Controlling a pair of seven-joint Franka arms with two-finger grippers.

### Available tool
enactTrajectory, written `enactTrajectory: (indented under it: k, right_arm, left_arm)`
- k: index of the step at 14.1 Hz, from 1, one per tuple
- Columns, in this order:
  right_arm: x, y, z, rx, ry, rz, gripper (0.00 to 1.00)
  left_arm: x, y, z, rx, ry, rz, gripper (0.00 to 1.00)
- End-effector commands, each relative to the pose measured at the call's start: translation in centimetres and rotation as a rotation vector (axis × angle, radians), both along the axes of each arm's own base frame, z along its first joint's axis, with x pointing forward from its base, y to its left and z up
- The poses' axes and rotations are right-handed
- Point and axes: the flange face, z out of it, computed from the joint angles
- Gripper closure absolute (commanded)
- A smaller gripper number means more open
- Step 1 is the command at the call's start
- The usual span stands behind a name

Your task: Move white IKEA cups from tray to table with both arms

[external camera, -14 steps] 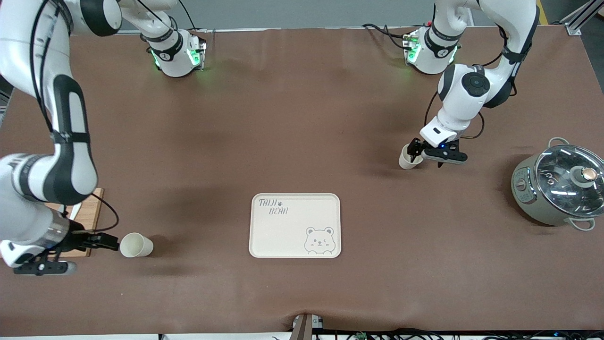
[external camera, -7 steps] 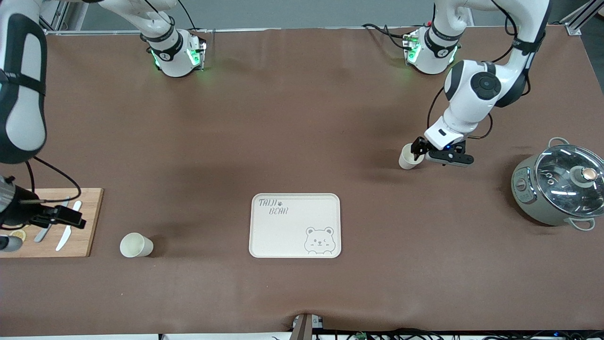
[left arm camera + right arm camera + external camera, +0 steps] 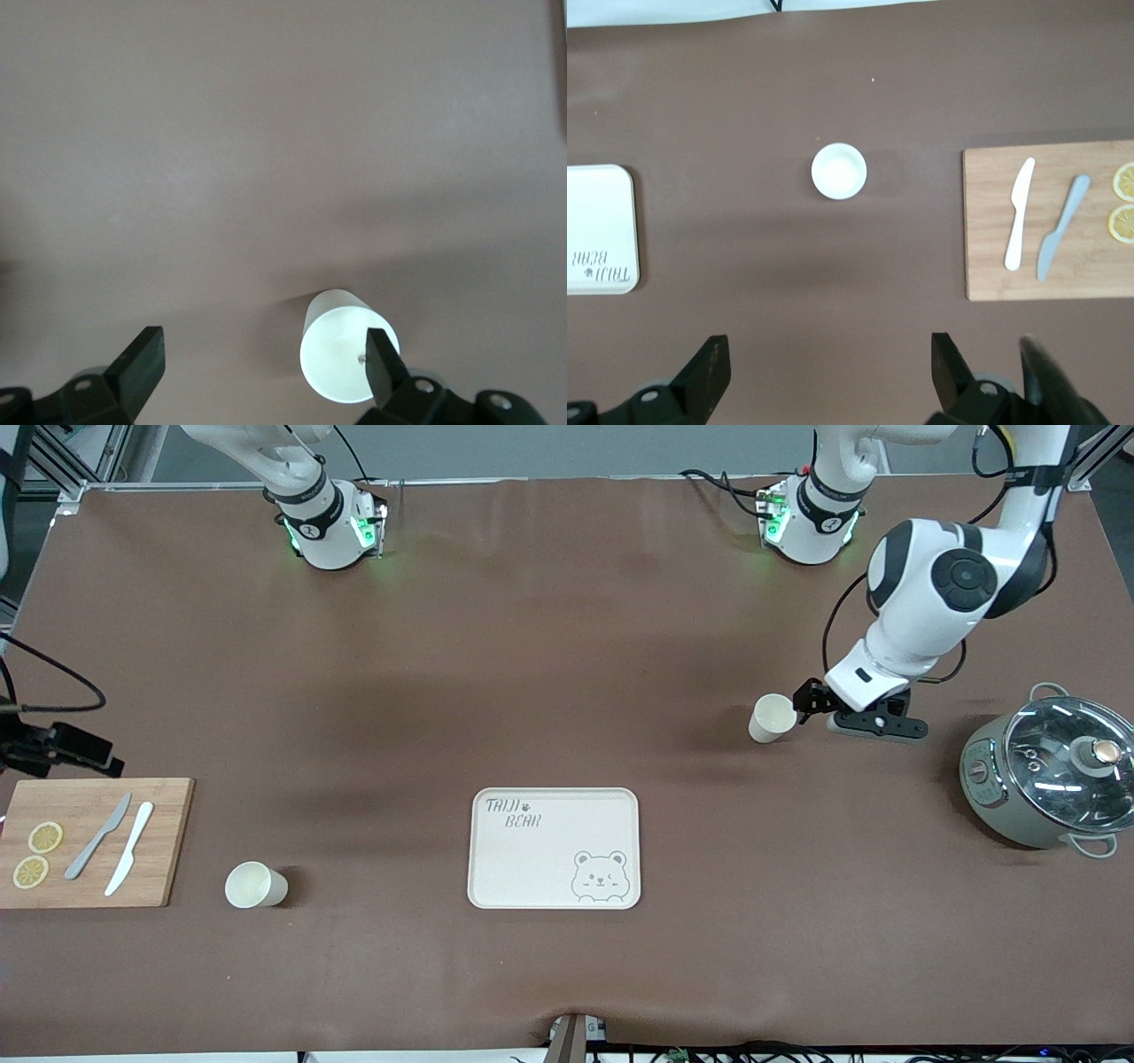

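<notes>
Both cups are already off the tray [image 3: 553, 849], so you're basically at the pull-away step. One cup [image 3: 771, 717] stands on the table [image 3: 567, 646] toward the left arm's end, farther from the front camera than the tray; the other cup [image 3: 254, 885] stands toward the right arm's end, just beside the cutting board [image 3: 93, 841].

The left gripper [image 3: 819, 707] is well above its cup with jaws spread and nothing in them. In the left wrist view one finger [image 3: 381, 363] overlaps the cup's rim, but only in the view; it's high enough not to risk tipping it.

The right gripper [image 3: 66, 748] is up over the table edge above the board, fingers released and holding nothing, well apart from its cup.

Room-wise: the middle of the table is wide open. Watch the pot [image 3: 1050, 775] on the left arm's side, and the knives [image 3: 115, 849] and lemon slices [image 3: 35, 855] on the board under the right arm.
</notes>
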Motion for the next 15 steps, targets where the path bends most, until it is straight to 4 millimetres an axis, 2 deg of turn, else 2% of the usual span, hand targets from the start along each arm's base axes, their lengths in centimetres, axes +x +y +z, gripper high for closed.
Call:
enactTrajectory:
  k: [1,4,9,13,15]
  right_arm:
    - [-2.2,0.4,1.4,-0.010,0.025,-0.006,0.00]
    - [-4.1,0.6,2.6,-0.003,0.048,-0.003,0.00]
    - [-6.8,0.7,2.3,-0.003,0.052,-0.001,0.00]
    - [-8.6,1.6,1.8,-0.051,0.022,-0.018,0.00]
    - [-8.8,2.4,1.8,-0.051,0.034,-0.007,0.00]
  left_arm:
    - [2.8,-0.5,3.6,-0.008,-0.002,-0.007,0.00]
    - [3.6,-0.5,5.3,-0.010,-0.007,-0.007,0.00]
    - [4.7,-0.9,8.1,-0.013,-0.023,-0.001,0.00]
    - [5.2,-1.2,8.5,-0.017,-0.033,0.007,0.00]
    - [5.2,-1.5,8.3,-0.016,-0.029,0.004,0.00]
